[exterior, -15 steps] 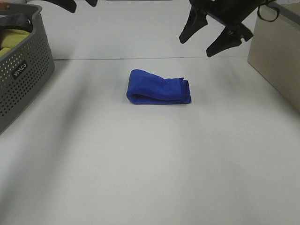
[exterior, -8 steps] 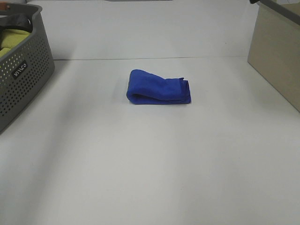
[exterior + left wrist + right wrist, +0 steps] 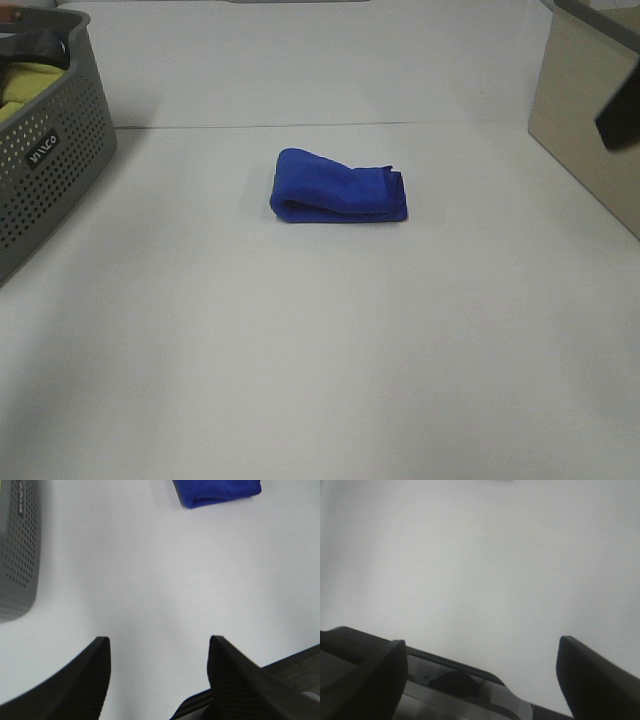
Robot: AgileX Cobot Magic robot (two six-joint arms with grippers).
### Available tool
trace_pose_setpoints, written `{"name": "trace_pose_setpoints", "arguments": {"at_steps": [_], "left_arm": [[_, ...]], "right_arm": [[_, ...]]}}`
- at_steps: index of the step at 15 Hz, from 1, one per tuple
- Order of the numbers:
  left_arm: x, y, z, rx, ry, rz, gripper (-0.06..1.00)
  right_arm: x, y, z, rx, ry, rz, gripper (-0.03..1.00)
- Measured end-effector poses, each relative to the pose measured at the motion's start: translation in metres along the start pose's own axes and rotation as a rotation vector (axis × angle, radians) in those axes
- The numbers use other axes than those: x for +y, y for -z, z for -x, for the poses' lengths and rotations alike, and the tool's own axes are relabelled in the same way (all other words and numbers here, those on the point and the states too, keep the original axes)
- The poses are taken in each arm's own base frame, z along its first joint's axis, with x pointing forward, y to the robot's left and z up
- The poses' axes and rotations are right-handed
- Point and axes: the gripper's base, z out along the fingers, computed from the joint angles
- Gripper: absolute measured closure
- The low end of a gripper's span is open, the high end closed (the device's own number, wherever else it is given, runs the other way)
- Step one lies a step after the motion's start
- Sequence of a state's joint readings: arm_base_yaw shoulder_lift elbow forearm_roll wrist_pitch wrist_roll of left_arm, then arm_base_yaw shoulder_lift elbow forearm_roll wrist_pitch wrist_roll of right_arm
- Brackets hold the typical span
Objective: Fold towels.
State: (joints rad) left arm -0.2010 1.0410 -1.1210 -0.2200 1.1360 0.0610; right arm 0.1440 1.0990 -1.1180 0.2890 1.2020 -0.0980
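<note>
The royal-blue towel (image 3: 338, 187) lies folded into a small thick bundle in the middle of the white table. It also shows in the left wrist view (image 3: 217, 491), far ahead of the fingers. My left gripper (image 3: 158, 640) is open and empty, high above bare table between the towel and the basket, and is out of the exterior view. My right gripper (image 3: 480, 647) is wide open and empty, with only white surface before it. A dark blurred part of the right arm (image 3: 620, 115) shows at the right edge of the exterior view.
A grey perforated basket (image 3: 50, 170) stands at the left with a yellow-green cloth (image 3: 20, 90) inside; its wall shows in the left wrist view (image 3: 17, 555). A beige box (image 3: 585, 90) stands at the right edge. The table edge runs behind the towel.
The right gripper rose out of the top of the exterior view, and a dark blurred part of it now shows at the right edge. The left fingertips left the top edge. The towel has not moved.
</note>
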Motion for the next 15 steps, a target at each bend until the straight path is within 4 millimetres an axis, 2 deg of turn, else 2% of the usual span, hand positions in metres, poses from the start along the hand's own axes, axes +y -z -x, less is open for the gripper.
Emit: {"name": "trace_pose_setpoints", "arguments": {"at_steps": [3,4,6,8,10,11,15], "left_arm": [[0.001,0.009,-0.069,-0.017,-0.013,0.0,0.39],[0.001,0.009,-0.081,-0.023,-0.021,0.0,0.39],[0.002,0.009,-0.123,-0.064,-0.051,0.001,0.39],[0.005,0.003,-0.153,-0.129,-0.088,0.006,0.39],[0.007,-0.002,-0.173,-0.173,-0.114,0.009,0.39],[0.006,0.0,-0.176,-0.194,-0.132,0.006,0.39],[0.002,0.0,-0.177,-0.198,-0.218,-0.031,0.39]], "right_arm": [[-0.003,-0.003,-0.069,-0.027,0.047,-0.017,0.2],[-0.003,-0.002,-0.079,-0.043,0.061,-0.022,0.2],[-0.007,-0.003,-0.117,-0.093,0.119,-0.064,0.2],[-0.011,0.001,-0.143,-0.187,0.164,-0.112,0.2],[-0.014,0.002,-0.165,-0.267,0.193,-0.152,0.2],[-0.015,0.001,-0.176,-0.3,0.205,-0.17,0.2],[-0.015,0.003,-0.182,-0.34,0.174,-0.166,0.2]]}}
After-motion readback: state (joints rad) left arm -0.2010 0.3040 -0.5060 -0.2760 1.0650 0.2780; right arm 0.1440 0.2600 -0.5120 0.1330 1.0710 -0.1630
